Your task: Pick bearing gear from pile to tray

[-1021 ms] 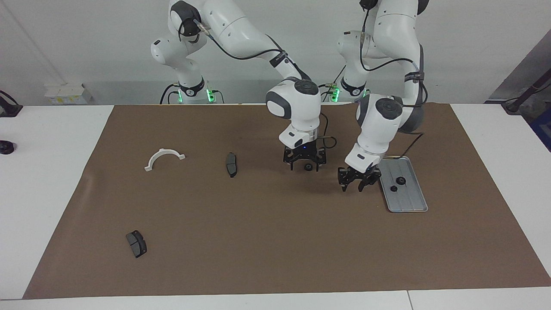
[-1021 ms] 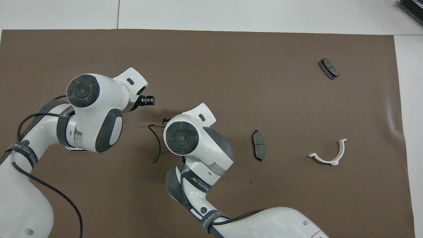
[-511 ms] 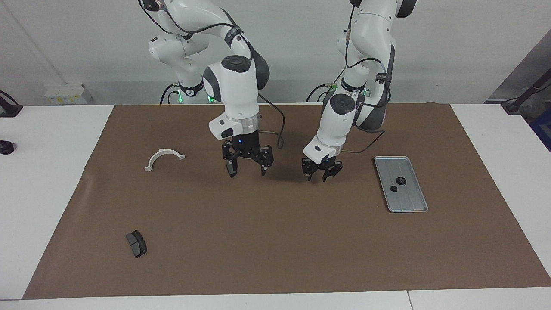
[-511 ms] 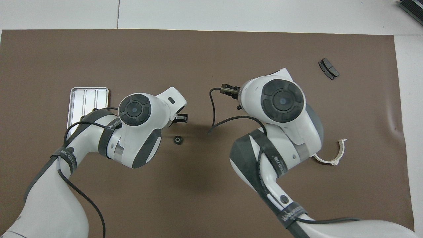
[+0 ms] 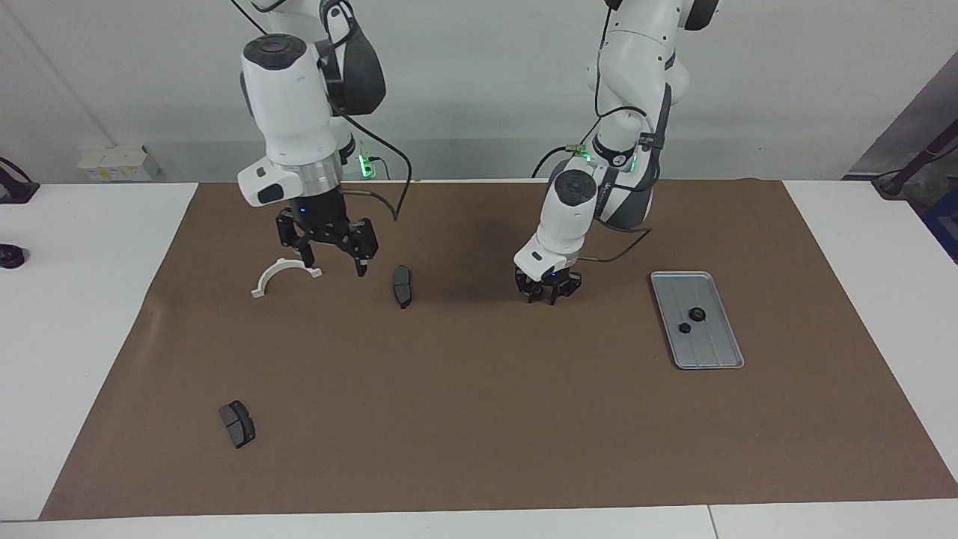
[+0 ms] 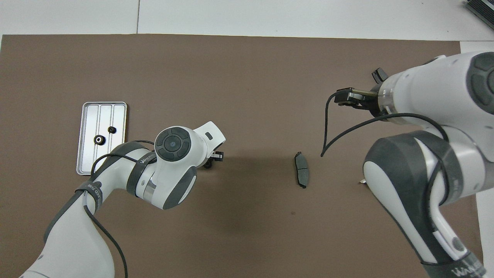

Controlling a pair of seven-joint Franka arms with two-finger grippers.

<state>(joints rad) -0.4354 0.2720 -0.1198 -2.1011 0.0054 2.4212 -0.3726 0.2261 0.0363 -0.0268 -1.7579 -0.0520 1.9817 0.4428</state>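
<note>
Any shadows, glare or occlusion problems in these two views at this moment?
Facing view: soft shadow on the brown mat under the left gripper; no harsh glare; tray evenly lit. Overhead view: the tray shows bright reflective stripes; the right arm's bulk hides most of the white half-ring bracket; the left arm covers its own gripper and whatever lies under it.

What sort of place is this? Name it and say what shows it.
Probably a robotics lab workbench. Two white arms stand at a table under a brown mat, the left gripper low over it. Loose parts lie about: a brake pad, a white bracket, a tray.
</note>
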